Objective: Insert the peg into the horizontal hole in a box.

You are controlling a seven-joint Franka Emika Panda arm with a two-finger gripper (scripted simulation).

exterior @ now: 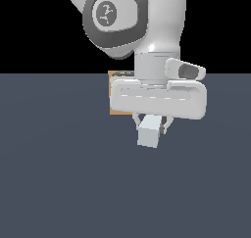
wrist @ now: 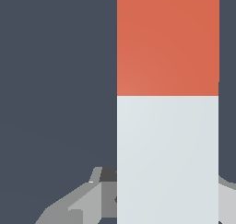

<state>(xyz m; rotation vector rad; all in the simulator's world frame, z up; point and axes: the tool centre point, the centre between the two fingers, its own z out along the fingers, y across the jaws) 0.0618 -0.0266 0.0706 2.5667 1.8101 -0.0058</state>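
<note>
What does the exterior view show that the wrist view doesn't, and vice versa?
Only the exterior view shows the box, a tan sliver mostly hidden behind the arm; its hole is not visible. It also shows the claw's white body from outside.

Only the wrist view shows the peg's red-orange end clearly, with a sharp boundary to the pale section.

Both show the peg between the claw's fingers over the dark grey floor. In the exterior view it appears end-on, pale face toward the camera.
</note>
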